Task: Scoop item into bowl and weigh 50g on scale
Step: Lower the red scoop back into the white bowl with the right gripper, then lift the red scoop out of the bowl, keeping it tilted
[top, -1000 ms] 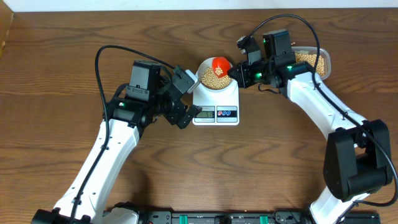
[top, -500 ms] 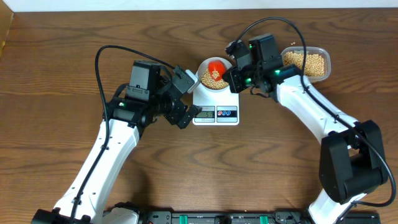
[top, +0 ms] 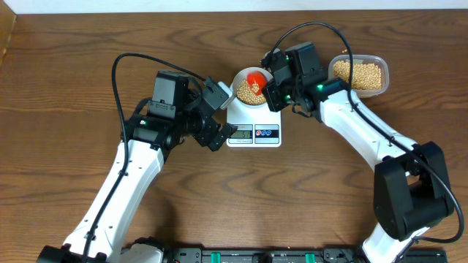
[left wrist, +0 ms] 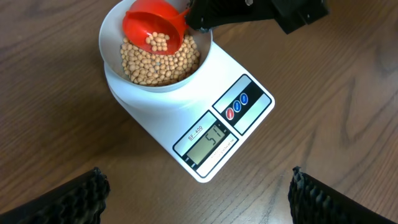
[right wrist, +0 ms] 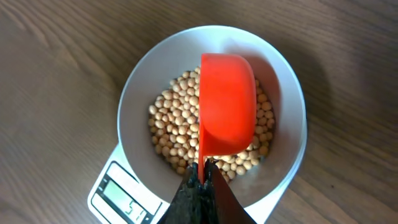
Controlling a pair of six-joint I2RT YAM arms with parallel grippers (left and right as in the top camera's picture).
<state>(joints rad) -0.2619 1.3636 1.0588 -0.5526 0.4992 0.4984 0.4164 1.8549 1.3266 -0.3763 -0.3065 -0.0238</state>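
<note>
— Across the table [top: 73, 109], what did the surface look like?
— Dark brown wood grain, matte, running the full width. A pale strip showed past the far edge, and nothing more of the room.
— Materials, shapes?
— The scale [left wrist: 186, 124] was smooth white plastic, rectangular, with a grey display and one red and two blue round buttons. The bowl [right wrist: 143, 81] was round, white and glossy, and sat on the scale. The beans [right wrist: 171, 124], small, round and tan, lay heaped in the bowl. More filled a clear rounded tub [top: 358, 73] beside the right arm.
— Tools?
— The right tool [right wrist: 202, 180] was clamped on the thin handle of a red plastic scoop [right wrist: 227, 106], tipped over the bowl with a few beans inside. The left tool [left wrist: 199, 202] stood wide apart, empty, near the scale.
— Anything unclear?
— The handle was mostly hidden between the fingers. The bowl covered the scale's platform. The display digits were too small to trust.
</note>
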